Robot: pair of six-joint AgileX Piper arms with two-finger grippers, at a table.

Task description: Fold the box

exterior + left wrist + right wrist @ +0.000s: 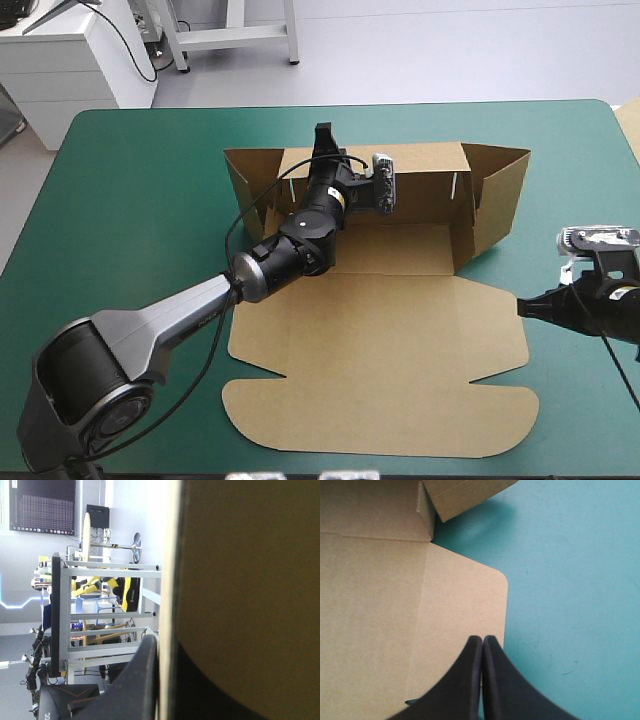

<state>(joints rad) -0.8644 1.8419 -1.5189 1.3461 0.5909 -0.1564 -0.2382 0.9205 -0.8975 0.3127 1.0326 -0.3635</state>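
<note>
- Black fingers [142, 675] of the left gripper [167, 652] are rising closest to the lens in the left wrist view. They are all but pressed together and are pinching a sheet of brown board edge-on between them.
- Seen from the high view, this gripper is gripping the top edge of the far wall [420, 165] of the box [400, 300], toward 11 o'clock of the box.
- The box is lying on the teal-green table cover [130, 200], slightly toward 3 o'clock of the table's centre.
- The far wall is standing upright. The left side wall [245, 185] at 9 o'clock and the right side wall [500, 190] at 3 o'clock are standing too, but both are splaying outward.
- The lid [380, 350] is lying flat toward 6 o'clock.
- The right gripper [482, 645] is showing its fingers pressed together into one pointed arch, holding nothing. It is hovering over the rounded flap corner at 3 o'clock of the lid. It is not touching the board.
- Step in hand, as a judgement: the walls are being formed, and the lid is not yet being handled.
- Next move, as a judgement: the side walls are likely needing to be swung inward, square to the far wall, while the pinch is steadying that wall.
- The right gripper would be relocating toward 1 o'clock of its present spot to reach the right side wall, and it would be pushing gently so that the box is not sliding across the cover.
</note>
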